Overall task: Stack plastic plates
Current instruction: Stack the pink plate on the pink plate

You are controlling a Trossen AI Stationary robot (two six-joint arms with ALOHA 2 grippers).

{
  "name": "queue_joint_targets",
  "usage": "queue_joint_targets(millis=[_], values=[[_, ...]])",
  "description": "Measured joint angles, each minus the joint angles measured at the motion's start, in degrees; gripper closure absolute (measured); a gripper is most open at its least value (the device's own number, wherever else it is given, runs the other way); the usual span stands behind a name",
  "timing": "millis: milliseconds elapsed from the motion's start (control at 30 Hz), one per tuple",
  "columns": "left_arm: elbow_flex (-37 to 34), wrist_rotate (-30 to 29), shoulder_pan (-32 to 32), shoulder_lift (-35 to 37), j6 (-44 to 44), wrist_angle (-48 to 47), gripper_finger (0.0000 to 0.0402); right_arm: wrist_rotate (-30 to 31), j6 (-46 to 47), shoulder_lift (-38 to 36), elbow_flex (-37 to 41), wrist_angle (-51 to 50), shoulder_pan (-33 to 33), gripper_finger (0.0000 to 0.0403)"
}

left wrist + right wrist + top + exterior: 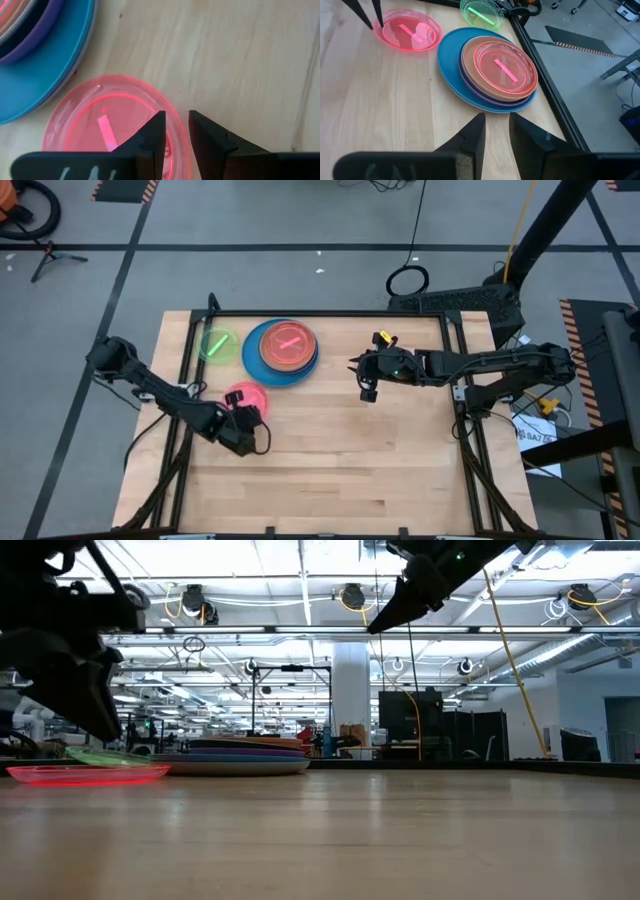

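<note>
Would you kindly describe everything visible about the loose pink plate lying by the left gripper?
The loose pink plate is a small round disc of translucent plastic with a raised rim. It lies flat on the wooden table, apart from the blue plate of the stack. The left gripper has its nearly closed fingers just above the plate's rim, not touching it.

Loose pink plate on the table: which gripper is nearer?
Left. The left gripper hangs just above the rim of the loose pink plate; the right gripper hovers apart, beyond the stack.
</note>
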State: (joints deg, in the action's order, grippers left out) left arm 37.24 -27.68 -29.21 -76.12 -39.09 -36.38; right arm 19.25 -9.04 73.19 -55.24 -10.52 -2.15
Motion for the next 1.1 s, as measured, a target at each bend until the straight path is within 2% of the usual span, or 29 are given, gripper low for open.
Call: queue_joint_targets(millis=[133,233,433,600,933,1100], values=[[-0.87,-0.01,-0.13,0.0,-0.32,-0.05,0.0308,0.02,0.29,0.01,0.0,0.01,0.0,0.0324],[-0.95,0.32,-0.18,0.0,-1.76,0.02,0.0291,0.02,0.42,0.02,0.0,0.0,0.0,0.0324],[-0.95,0.1,-0.52,-0.13,-3.85,-0.05,0.0209,0.04,0.42,0.01,0.0,0.0,-0.01,0.0324],[-1.03,-3.75,-2.21,-2.83,-4.63,0.95,0.016,0.07,0.44,0.0,0.0,0.0,0.0,0.0324],[-1.09,-4.99,-2.95,-7.03,-5.27,4.75,0.0156,0.07,0.44,0.01,0.0,0.0,0.0,0.0324],[-4.13,-4.99,-2.95,-7.72,-6.84,9.19,0.0156,0.09,0.46,0.0,0.0,-0.02,0.0,0.0324]])
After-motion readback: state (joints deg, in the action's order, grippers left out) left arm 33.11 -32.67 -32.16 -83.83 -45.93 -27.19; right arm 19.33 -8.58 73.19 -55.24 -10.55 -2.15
